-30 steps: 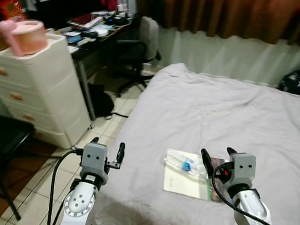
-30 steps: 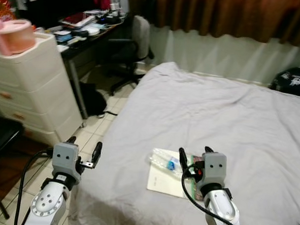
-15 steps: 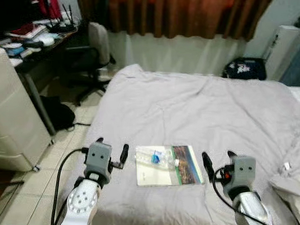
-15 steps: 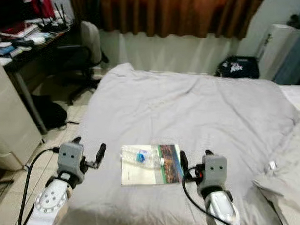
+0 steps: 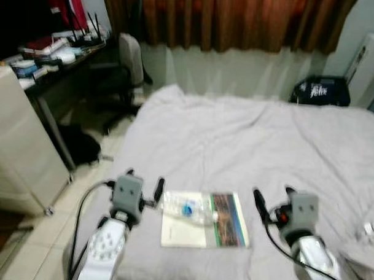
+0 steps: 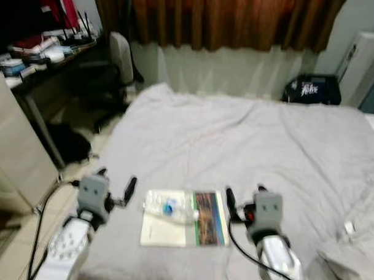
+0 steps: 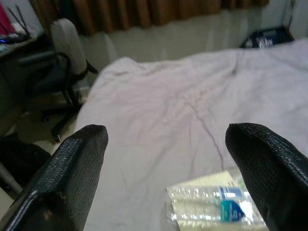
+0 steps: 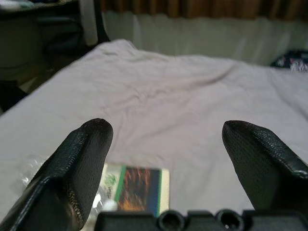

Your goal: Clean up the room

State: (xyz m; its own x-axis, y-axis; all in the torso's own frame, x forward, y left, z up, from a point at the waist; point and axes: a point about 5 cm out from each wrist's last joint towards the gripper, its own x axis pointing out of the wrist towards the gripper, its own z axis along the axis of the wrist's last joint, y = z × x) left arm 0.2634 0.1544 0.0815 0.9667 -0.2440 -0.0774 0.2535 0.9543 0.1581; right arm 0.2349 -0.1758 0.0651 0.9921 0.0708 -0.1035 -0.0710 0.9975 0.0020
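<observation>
Left eye view: bed [image 5: 248, 138] with grey sheet spans frame. Desk [image 5: 46, 65] and office chair [image 5: 126, 68] at robot's left, curtain [image 5: 232, 18] behind. Book [image 5: 205, 220] flat on near bed edge; clear plastic bottle [image 5: 188, 207] lies on book. Left gripper [image 5: 144, 186] well above and short of bottle, fingers spread, empty. Right gripper [image 5: 274, 197] near book's right edge, fingers spread, empty.
</observation>
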